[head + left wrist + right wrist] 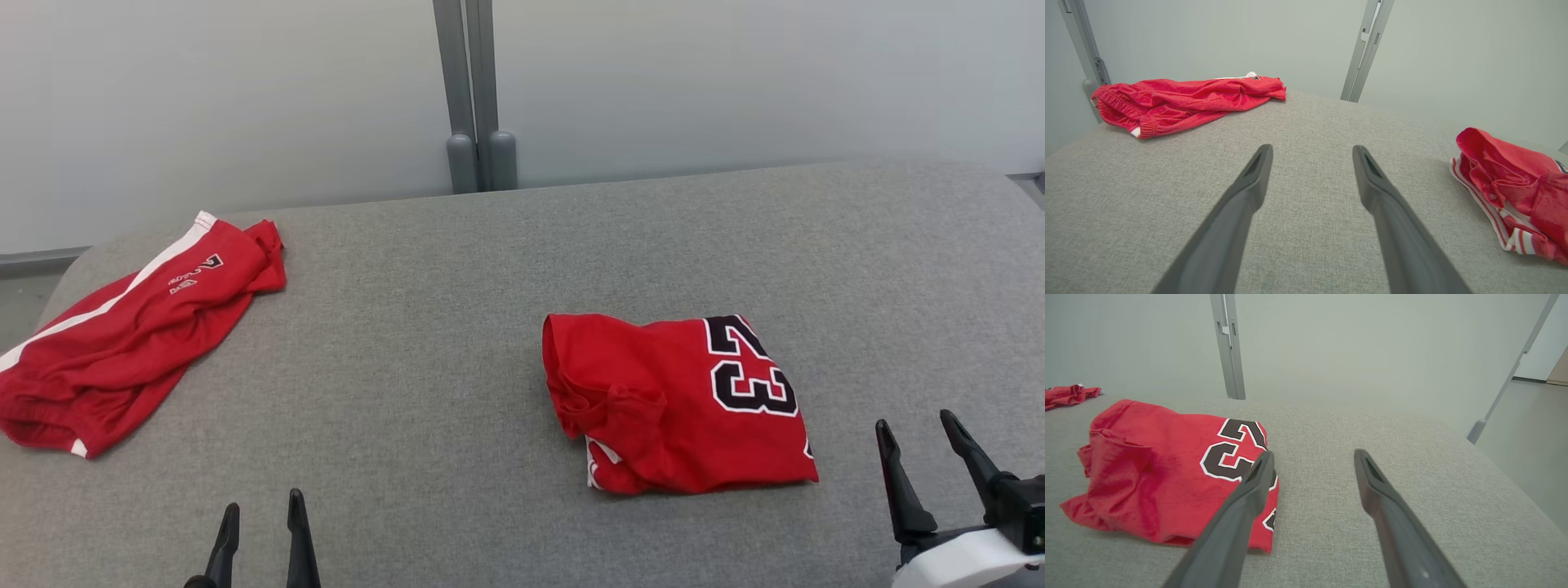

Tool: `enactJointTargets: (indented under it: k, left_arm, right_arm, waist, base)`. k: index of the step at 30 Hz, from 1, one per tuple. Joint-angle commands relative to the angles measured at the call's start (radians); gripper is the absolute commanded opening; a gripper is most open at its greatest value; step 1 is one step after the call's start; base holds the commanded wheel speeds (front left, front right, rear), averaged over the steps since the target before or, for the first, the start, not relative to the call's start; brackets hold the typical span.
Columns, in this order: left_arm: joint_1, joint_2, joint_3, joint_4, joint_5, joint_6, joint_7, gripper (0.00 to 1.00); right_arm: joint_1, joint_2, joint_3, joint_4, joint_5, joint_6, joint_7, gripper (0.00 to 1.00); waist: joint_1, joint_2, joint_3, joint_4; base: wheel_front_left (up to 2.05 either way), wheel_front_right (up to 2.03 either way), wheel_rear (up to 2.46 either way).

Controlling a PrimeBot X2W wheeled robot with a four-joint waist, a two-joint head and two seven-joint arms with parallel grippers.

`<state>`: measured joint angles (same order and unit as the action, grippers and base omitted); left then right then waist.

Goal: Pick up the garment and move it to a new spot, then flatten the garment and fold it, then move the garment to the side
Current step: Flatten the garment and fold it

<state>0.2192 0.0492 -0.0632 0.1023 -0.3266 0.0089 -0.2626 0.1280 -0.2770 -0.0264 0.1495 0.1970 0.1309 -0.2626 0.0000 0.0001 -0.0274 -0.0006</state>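
Grey worktop (457, 343) carries the jersey (678, 400), roughly folded near its middle and near the right claw (914, 420), which like the left claw (263, 501) gapes wide and empty (shorts (131, 327) lie far left), so moving it aside seems next, starting with gripping an edge.

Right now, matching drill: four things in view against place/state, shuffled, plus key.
Things:
1. jersey numbered 23
2. striped shorts
3. left gripper
4. right gripper

Place/state:
A. open, just off the jersey's right edge
B. rumpled, far left of the grey surface
C. folded, right of centre
D. open, over bare fabric, lower left in the head view

Pairs: 1-C, 2-B, 3-D, 4-A
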Motion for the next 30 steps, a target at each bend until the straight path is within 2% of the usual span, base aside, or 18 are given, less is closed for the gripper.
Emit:
enactJointTargets:
  k: [1,2,4,7,10,17,24,30]
  left_arm:
    - [0.011,0.003,0.004,-0.005,-0.006,0.003,-0.003,1.0]
    - [0.01,0.003,0.003,-0.007,-0.004,0.004,-0.003,1.0]
    - [0.0,0.003,0.0,-0.009,0.001,0.001,-0.003,1.0]
    - [-0.025,0.003,-0.014,-0.011,0.01,-0.002,-0.003,1.0]
    - [-0.047,0.003,-0.03,-0.014,0.016,0.0,-0.003,1.0]
    - [-0.072,0.003,-0.049,0.0,0.019,0.002,-0.003,1.0]
    - [-0.087,0.003,-0.053,0.01,0.02,0.004,-0.003,1.0]
    - [-0.085,0.003,-0.043,0.017,0.023,-0.001,-0.003,1.0]
  right_arm:
    - [-0.001,0.009,0.007,-0.012,-0.005,0.0,-0.003,0.98]
    - [-0.01,0.015,0.021,-0.009,-0.005,0.0,-0.003,0.57]
    - [-0.045,0.025,0.059,-0.002,0.004,0.0,-0.003,0.0]
    - [-0.099,0.034,0.149,0.052,-0.001,0.0,-0.002,0.0]
    - [-0.207,0.066,0.237,0.16,-0.007,0.0,-0.003,0.0]
    - [-0.4,0.157,0.306,0.394,-0.034,0.0,-0.003,0.0]
    - [-0.439,0.185,0.425,0.443,-0.02,0.0,-0.003,0.0]
    - [-0.427,0.178,0.598,0.457,0.041,0.0,-0.003,0.0]
  waist:
    - [0.0,-0.0001,0.004,-0.004]
    - [0.0,-0.0001,0.006,-0.005]
    - [0.0,-0.0001,0.016,-0.003]
    - [0.0,-0.0001,0.038,0.005]
    - [0.0,-0.0001,0.076,0.012]
    - [0.0,-0.0001,0.116,0.029]
    - [0.0,-0.0001,0.119,0.052]
    - [0.0,-0.0001,0.117,0.056]
  base:
    - [0.0,0.0,0.0]
    - [0.0,0.0,0.0]
    - [0.0,0.0,0.0]
    - [0.0,0.0,0.0]
    - [0.0,0.0,0.0]
    - [0.0,0.0,0.0]
    - [0.0,0.0,0.0]
    - [0.0,0.0,0.0]
